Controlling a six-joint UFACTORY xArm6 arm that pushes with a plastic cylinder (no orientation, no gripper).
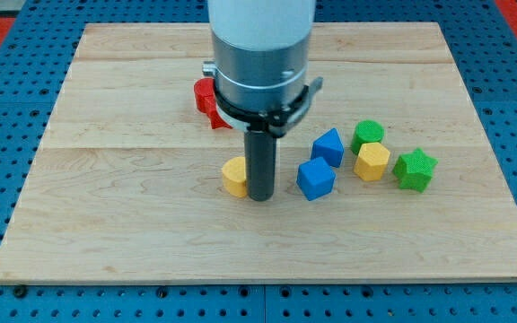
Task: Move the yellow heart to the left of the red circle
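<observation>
Heart [234,176] touching my tip [261,196] on its view's left, cube [315,178] at view's right

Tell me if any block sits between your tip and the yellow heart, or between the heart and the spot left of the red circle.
Nothing visible does. My tip stands right beside the yellow heart, on its right in the view. The red block, partly hidden by my arm, lies toward the view's top; the board on its left shows no block.
</observation>
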